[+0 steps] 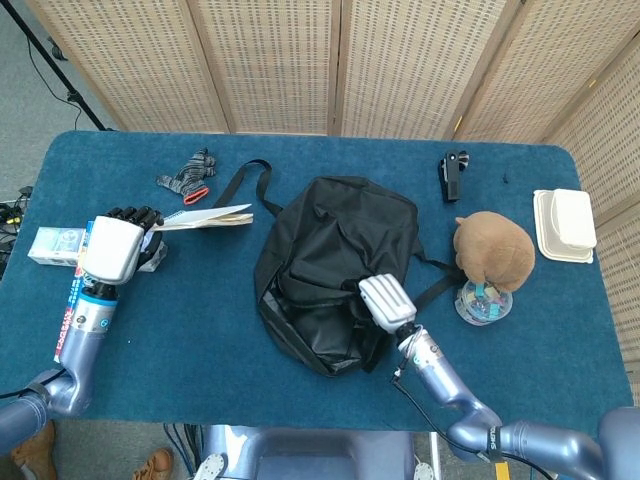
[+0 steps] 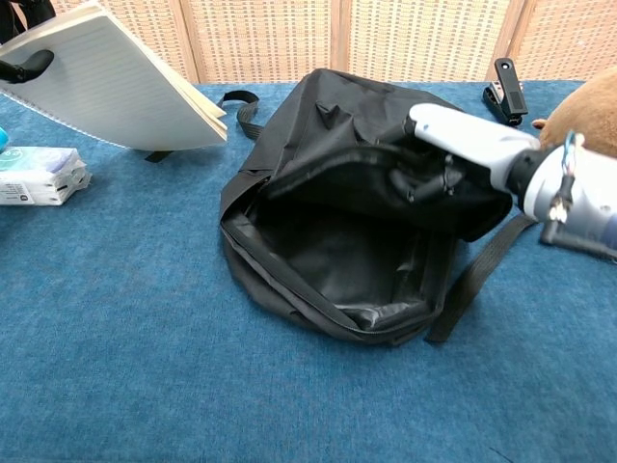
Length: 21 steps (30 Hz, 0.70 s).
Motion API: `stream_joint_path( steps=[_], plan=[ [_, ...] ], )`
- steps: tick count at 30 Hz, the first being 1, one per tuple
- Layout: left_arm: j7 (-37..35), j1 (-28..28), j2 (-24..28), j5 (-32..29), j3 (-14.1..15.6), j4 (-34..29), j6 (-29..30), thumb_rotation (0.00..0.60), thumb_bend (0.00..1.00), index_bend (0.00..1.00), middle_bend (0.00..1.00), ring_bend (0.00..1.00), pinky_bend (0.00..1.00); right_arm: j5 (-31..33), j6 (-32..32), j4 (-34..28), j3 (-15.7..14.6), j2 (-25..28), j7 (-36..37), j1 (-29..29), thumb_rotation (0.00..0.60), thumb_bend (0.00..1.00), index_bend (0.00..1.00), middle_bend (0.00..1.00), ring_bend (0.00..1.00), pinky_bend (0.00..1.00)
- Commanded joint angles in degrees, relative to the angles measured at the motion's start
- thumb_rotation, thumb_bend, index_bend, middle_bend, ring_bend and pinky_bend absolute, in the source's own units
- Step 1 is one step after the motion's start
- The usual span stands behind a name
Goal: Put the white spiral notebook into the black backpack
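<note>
The black backpack (image 1: 335, 262) lies in the middle of the blue table, its mouth facing the near edge and gaping wide (image 2: 333, 265). My right hand (image 1: 386, 301) (image 2: 453, 145) grips the upper flap of the opening and holds it lifted. At the far left my left hand (image 1: 118, 244) holds the white spiral notebook (image 1: 208, 216) (image 2: 116, 82) up off the table by one end, the pages tilted toward the bag. In the chest view only the left hand's dark fingers (image 2: 24, 68) show at the frame's edge.
A tissue pack (image 2: 39, 176) and a long red-and-blue box (image 1: 72, 300) lie under the left arm. A grey glove (image 1: 187, 175) sits at the back left. A black clip (image 1: 452, 173), brown plush toy (image 1: 492, 250), plastic cup (image 1: 482, 304) and white food box (image 1: 564, 224) stand to the right.
</note>
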Motion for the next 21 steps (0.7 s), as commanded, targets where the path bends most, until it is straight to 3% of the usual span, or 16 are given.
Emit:
stream_joint_path(
  steps=[1,9,21],
  plan=[
    [-1.17,0.36,0.45,0.98,0.26,-0.35,1.3,0.6,0.53,0.79,0.64,0.62,0.69,2.89,-1.53,-0.74,2.43,0.97,-0.16,1.29,0.6,0.69,0.53,0.57,0.52,0.66],
    [-5.26,1.61,2.88,3.61,0.83,-3.25,5.3,0.6,0.53,0.79,0.64,0.62,0.69,9.65,-4.53,0.19,6.07,3.21,-2.02,3.51,0.6,0.69,0.53,0.57,0.52,0.66],
    [-8.39,2.95,5.87,8.06,1.84,-8.36,10.73,0.6,0.53,0.79,0.64,0.62,0.69,14.25,-5.8,1.66,7.13,4.06,-2.66,4.88,0.6,0.69,0.54,0.58,0.52,0.66]
  ],
)
